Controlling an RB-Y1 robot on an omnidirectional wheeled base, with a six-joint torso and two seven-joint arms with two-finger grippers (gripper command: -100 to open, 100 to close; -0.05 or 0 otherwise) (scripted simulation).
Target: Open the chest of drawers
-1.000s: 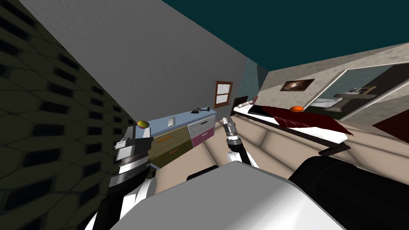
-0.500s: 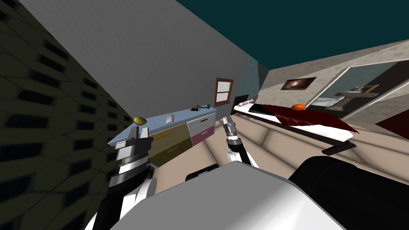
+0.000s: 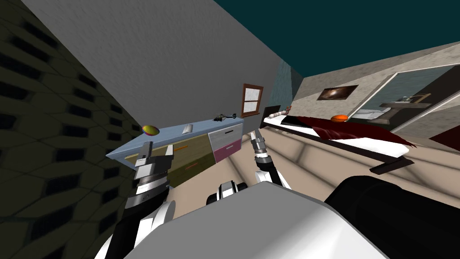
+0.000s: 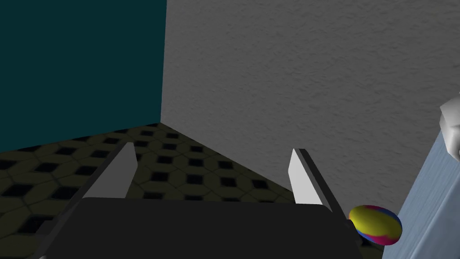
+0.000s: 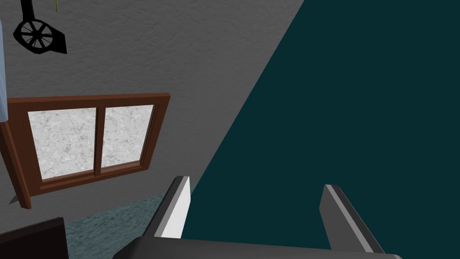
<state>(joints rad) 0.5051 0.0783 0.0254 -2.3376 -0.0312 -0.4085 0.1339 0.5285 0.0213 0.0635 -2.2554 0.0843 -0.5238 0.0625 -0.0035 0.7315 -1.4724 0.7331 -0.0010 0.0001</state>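
The chest of drawers [image 3: 193,155] stands along the grey wall, with a light blue top, olive drawer fronts with orange handles, and a grey and a pink drawer at its far end. My left gripper [image 3: 157,149] is open and held up in front of the chest's near end, apart from it. In the left wrist view the left gripper [image 4: 211,158] holds nothing, and the chest's blue top edge [image 4: 431,202] shows beside its fingers. My right gripper [image 3: 256,135] is raised off the chest's far end, open [image 5: 256,191] and holding nothing.
A multicoloured ball [image 3: 150,130] [image 4: 375,225], a small white object [image 3: 187,129] and a dark object [image 3: 220,118] lie on the chest's top. A dark patterned wall [image 3: 54,135] rises on my left. A bed [image 3: 359,141] with an orange ball [image 3: 339,118] stands to the right.
My view has shifted: the chest now looks nearer and reaches further left in the picture. Both grippers keep their pose and stay open.
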